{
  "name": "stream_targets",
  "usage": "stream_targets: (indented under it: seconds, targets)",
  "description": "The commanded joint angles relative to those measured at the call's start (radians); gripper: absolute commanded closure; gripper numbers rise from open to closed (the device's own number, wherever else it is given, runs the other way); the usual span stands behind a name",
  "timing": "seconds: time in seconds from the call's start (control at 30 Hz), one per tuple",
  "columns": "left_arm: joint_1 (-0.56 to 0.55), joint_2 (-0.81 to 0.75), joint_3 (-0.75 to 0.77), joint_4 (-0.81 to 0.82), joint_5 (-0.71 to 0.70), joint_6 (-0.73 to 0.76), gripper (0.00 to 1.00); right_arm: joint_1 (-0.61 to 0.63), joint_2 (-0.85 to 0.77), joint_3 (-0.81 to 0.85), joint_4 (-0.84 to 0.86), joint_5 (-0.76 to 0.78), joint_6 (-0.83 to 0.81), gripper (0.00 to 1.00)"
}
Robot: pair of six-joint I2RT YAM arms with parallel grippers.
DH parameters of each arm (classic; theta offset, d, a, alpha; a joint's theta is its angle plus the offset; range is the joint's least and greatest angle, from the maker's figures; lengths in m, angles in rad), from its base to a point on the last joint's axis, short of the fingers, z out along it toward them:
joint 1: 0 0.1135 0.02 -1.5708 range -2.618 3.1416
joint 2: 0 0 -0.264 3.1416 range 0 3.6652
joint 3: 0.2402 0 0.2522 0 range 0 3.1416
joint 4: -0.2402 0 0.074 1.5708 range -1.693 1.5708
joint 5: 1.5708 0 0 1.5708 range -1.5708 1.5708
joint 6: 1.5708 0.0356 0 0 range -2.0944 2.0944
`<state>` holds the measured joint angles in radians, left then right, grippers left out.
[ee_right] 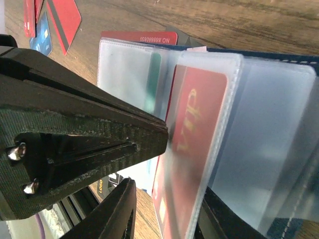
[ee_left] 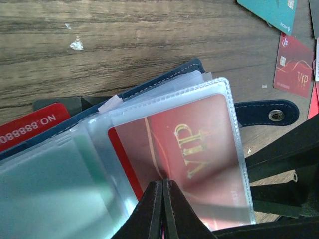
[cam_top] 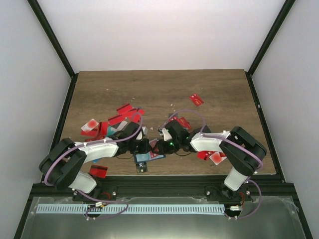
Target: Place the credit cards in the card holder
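Open on the counter's (ee_left: 149, 40) near side, the card holder (ee_left: 256, 112) has floppy, slick sleeves (ee_left: 60, 169), so take the stiff, light red card (ee_left: 199, 149) by its edge; left hand (ee_left: 163, 185) closed, tips on its sleeve, right hand (ee_right: 149, 158) half-spread, grip unclear

place: lab test cell, I reckon | white wall panels (cam_top: 164, 30) 12 o'clock | black frame posts (cam_top: 50, 35) 10, 2 | cable duct (cam_top: 129, 209) 6
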<state>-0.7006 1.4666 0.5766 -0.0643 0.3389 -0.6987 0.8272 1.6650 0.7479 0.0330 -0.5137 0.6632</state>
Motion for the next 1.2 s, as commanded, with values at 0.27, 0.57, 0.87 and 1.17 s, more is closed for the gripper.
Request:
stream_targets:
  seconds: [0.27, 0.57, 0.87, 1.17]
  targets:
    - [-0.003, -0.259, -0.010, -0.292, -0.183, 0.026, 0.86, 0.051, -0.010, 0.114, -0.068, 0.014, 0.012, 0.68]
    - [-0.002, -0.503, -0.061, -0.431, -0.260, -0.022, 0.74, 0.171, 0.137, 0.287, -0.114, 0.056, 0.040, 0.66]
    - [-0.003, -0.596, -0.075, -0.426, -0.267, -0.052, 0.69, 0.199, 0.143, 0.334, -0.110, 0.099, 0.063, 0.66]
    - [-0.001, -0.549, -0.023, -0.378, -0.382, -0.030, 0.67, 0.102, -0.035, 0.306, -0.250, 0.223, -0.049, 0.60]
